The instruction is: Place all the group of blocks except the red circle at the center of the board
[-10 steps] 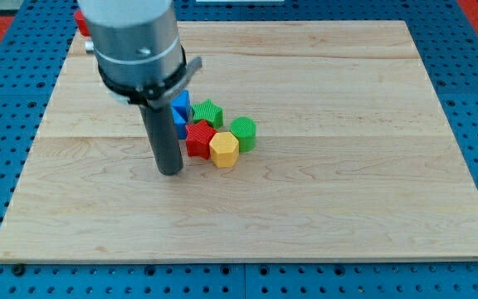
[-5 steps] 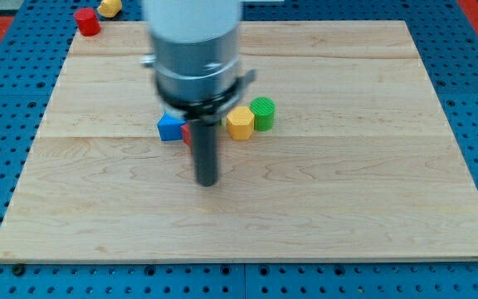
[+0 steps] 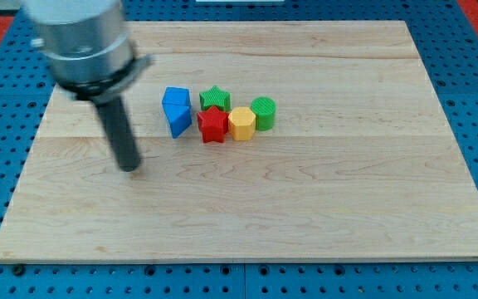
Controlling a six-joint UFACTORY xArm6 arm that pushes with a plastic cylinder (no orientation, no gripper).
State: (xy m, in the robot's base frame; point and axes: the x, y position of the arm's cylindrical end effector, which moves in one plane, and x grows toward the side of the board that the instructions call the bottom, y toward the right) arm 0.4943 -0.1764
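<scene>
A cluster of blocks lies near the middle of the wooden board [image 3: 347,208]. It holds two blue blocks [image 3: 176,110] at the left, a green star [image 3: 215,97], a red star [image 3: 212,124], a yellow hexagon [image 3: 241,124] and a green cylinder [image 3: 264,113] at the right. The blocks touch or nearly touch each other. My tip [image 3: 129,169] moves low over the board to the left of and below the blue blocks, apart from the cluster. No red circle shows in this view; the arm covers the board's top left corner.
The board lies on a blue perforated table [image 3: 471,50]. The arm's grey body [image 3: 81,37] fills the view's top left.
My tip has swung from left of the cluster to below it, then back farther left. The cluster has shifted slightly right and regrouped, with the blue blocks now clear at its left.
</scene>
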